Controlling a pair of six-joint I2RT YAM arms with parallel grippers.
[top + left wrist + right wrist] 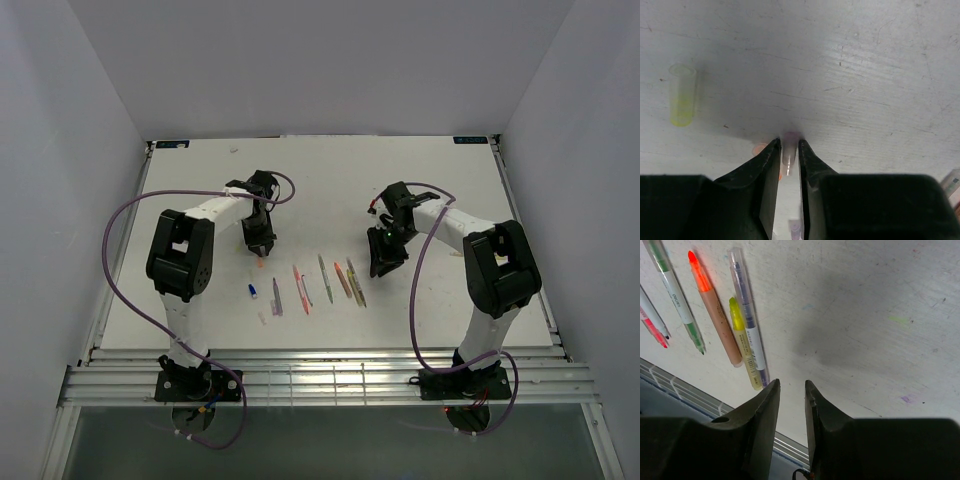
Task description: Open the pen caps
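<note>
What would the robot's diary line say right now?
left pincer: pale purple cap between its jaws, grip unclear | right pincer: open, empty | yellow cap: lying loose

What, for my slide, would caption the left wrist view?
Left gripper straddles a purplish cap; a yellow cap lies apart.

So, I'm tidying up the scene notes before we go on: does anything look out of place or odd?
Only mildly. A yellow cap lies loose on its side on the table, and what looks like an orange cap is half hidden behind the left end effector. Nothing looks spilled or damaged.
</note>
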